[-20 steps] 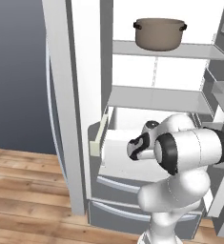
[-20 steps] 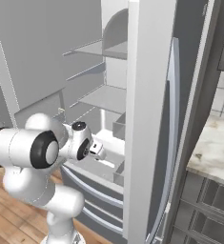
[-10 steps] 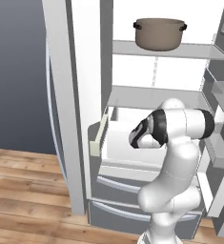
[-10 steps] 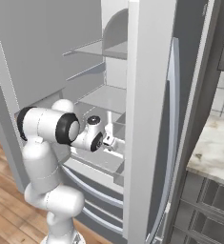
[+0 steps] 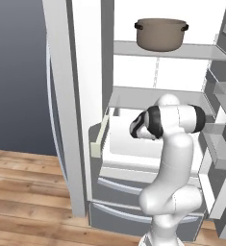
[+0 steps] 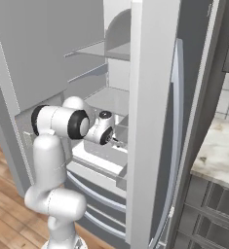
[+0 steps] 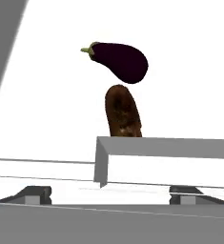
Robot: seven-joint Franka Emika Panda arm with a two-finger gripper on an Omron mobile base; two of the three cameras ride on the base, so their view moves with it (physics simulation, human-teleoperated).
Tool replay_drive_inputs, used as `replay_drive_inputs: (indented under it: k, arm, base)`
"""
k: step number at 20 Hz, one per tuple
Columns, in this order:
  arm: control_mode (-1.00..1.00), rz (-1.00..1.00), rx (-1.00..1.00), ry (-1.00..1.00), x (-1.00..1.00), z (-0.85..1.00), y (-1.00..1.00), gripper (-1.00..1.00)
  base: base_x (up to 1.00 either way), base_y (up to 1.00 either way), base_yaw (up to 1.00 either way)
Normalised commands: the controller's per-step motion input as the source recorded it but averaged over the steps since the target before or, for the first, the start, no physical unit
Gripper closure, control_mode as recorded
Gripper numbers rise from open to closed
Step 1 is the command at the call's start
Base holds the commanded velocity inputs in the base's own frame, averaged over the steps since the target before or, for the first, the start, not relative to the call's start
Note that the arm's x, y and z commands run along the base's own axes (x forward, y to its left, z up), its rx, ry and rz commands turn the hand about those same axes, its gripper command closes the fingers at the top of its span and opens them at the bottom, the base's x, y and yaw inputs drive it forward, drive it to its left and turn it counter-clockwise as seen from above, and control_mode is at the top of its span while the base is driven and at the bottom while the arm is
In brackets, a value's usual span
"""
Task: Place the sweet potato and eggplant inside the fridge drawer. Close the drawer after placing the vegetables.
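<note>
The eggplant (image 7: pixel 120 61) and the sweet potato (image 7: pixel 123 112) lie together on the white floor of the fridge drawer (image 5: pixel 133 144), as the hand view shows. The eggplant's green stem points toward that view's left, and the sweet potato sits just beside it, one end close up against the eggplant's underside; whether they touch cannot be told. A grey-edged wall (image 7: pixel 166 145) crosses the hand view in front of the sweet potato and hides its near end.

The gripper (image 7: pixel 111 196) shows its two dark fingertips (image 7: pixel 35 194) low in the hand view, set wide apart with nothing between them. In the right base view the hand (image 6: pixel 106 132) is at the pushed-in drawer, between the arm's elbow and the open fridge door (image 6: pixel 150 121) that fills the foreground.

In the left base view the drawer stands pushed back into the fridge, a pale beige part of the fridge at the left, and the white arm (image 5: pixel 169 158) rises in front of it and covers much of its right side. A brown pot (image 5: pixel 161 33) with two small handles sits on the top shelf (image 5: pixel 129 48). Below the drawer run two grey drawer fronts (image 5: pixel 119 185). At the right of the right base view is a marbled counter (image 6: pixel 218 155) over dark cabinets (image 6: pixel 211 204).
</note>
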Motion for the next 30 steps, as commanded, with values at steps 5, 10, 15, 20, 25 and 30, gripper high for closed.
replay_drive_inputs:
  k: [5, 10, 15, 20, 25, 30]
  arm:
    - [-1.0, 0.0, 0.0, 0.0, 0.93, 0.0, -0.29, -1.0]
    - [-1.0, 0.0, 0.0, 0.0, 0.6, 0.06, -0.16, -1.0]
    - [-1.0, 0.0, 0.0, -0.02, -0.63, 0.43, 0.12, -1.0]
    - [-1.0, 0.0, 0.0, 0.0, -0.89, 0.52, 0.28, -1.0]
    - [-1.0, 0.0, 0.0, 0.0, -0.95, 0.56, 0.33, -1.0]
    - [-1.0, 0.0, 0.0, 0.0, -0.97, 0.62, 0.31, -1.0]
  base:
    - [0.0, 0.0, 0.0]
    - [0.0, 0.0, 0.0]
    - [0.0, 0.0, 0.0]
    - [0.0, 0.0, 0.0]
    - [0.0, 0.0, 0.0]
    - [0.0, 0.0, 0.0]
